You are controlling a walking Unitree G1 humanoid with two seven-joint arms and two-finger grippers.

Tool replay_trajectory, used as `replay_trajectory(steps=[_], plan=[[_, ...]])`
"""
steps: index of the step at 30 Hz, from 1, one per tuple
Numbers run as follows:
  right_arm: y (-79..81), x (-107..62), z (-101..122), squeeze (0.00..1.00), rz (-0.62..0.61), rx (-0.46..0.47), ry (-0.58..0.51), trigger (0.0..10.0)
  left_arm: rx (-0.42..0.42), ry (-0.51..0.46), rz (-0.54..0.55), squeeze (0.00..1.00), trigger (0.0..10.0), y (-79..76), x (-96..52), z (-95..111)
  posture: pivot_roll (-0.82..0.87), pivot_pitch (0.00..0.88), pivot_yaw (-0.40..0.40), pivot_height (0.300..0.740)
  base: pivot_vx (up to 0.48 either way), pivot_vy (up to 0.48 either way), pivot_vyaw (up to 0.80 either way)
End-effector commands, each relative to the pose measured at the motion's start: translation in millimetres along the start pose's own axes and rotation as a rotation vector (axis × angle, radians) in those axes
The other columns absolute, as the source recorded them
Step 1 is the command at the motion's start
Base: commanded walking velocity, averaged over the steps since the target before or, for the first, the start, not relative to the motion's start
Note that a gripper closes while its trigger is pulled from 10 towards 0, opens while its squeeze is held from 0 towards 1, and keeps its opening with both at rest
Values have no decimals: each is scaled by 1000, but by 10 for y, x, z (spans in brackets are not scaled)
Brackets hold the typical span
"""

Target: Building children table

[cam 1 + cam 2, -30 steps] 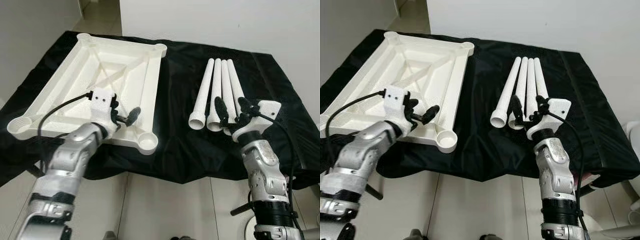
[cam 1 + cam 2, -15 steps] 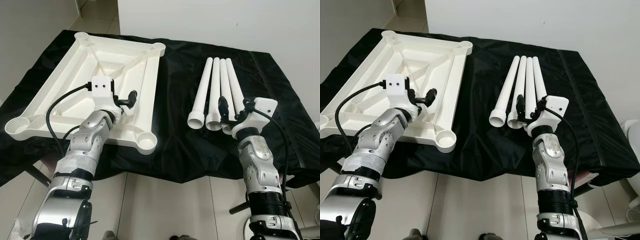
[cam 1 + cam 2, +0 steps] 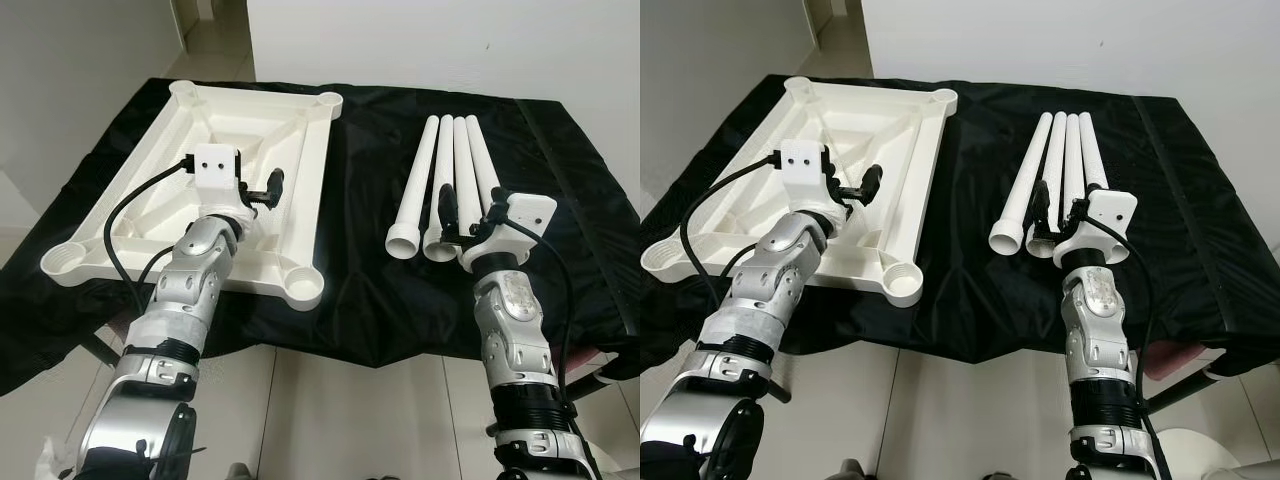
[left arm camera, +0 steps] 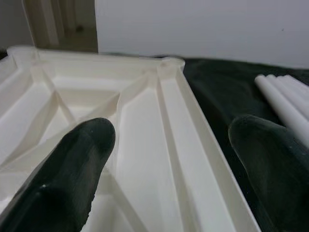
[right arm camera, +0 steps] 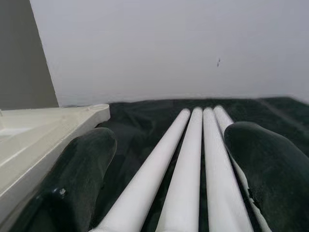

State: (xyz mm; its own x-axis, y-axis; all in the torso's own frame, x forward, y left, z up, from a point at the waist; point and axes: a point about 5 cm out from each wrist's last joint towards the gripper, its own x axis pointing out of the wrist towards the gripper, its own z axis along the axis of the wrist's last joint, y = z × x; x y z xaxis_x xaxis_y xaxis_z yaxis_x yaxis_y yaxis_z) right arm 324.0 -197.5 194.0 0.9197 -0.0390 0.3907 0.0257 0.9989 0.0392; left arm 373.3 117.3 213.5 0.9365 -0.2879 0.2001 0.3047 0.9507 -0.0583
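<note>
Left eye view, upturned tabletop (image 3: 150, 215) apparently empty, four legs (image 3: 445, 185) beside

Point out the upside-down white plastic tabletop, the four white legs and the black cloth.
Upside-down white plastic tabletop (image 3: 300, 190): left eye view, right side rail.
Four white tapered plastic legs (image 3: 461, 170): left eye view, mid-shaft.
Black cloth (image 3: 365, 180): left eye view, bare middle.

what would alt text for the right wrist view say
The right pincer, open, hovers over four white table legs lying side by side on a black cloth. A corner of the white tabletop sits beside them, a pale wall behind.
</note>
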Motion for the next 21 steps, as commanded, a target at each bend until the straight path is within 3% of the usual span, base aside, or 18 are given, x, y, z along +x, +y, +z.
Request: replay_trajectory(steps=[1, 3, 5, 6, 7, 10, 11, 17, 21], plan=[[20, 1, 4, 0, 3, -8, -17, 10000, 22, -13, 20, 0, 10000, -7, -8, -16, 22, 8, 12, 740, 0, 0, 0], [15, -30, 8, 0, -23, -5, -32, 10000, 45, -35, 16, 0, 10000, -9, -36, -30, 27, 4, 0, 740, 0, 0, 0], [91, -193, -18, 0, -26, -5, -45, 10000, 36, -102, 38, 0, 10000, 62, -184, -74, 31, 24, -8, 740, 0, 0, 0], [91, -193, -18, 0, -26, -5, -45, 10000, 36, -102, 38, 0, 10000, 62, -184, -74, 31, 24, -8, 740, 0, 0, 0], [115, -292, -87, 0, -30, -15, -27, 10000, 19, -104, 79, 0, 10000, 133, -283, -171, 7, 41, -11, 740, 0, 0, 0], [115, -292, -87, 0, -30, -15, -27, 10000, 19, -104, 79, 0, 10000, 133, -283, -171, 7, 41, -11, 740, 0, 0, 0], [132, -378, -140, 0, -17, -29, -11, 10000, 8, -86, 92, 0, 10000, 158, -368, -270, 11, 47, -15, 740, 0, 0, 0], [107, -489, -126, 0, -8, -37, -14, 10000, 6, -75, 101, 0, 10000, 133, -530, -351, 27, 43, -13, 740, 0, 0, 0], [68, -599, -129, 0, -32, -47, -5, 10000, 37, -55, 51, 0, 10000, 18, -701, -431, 38, 39, -11, 740, 0, 0, 0]])
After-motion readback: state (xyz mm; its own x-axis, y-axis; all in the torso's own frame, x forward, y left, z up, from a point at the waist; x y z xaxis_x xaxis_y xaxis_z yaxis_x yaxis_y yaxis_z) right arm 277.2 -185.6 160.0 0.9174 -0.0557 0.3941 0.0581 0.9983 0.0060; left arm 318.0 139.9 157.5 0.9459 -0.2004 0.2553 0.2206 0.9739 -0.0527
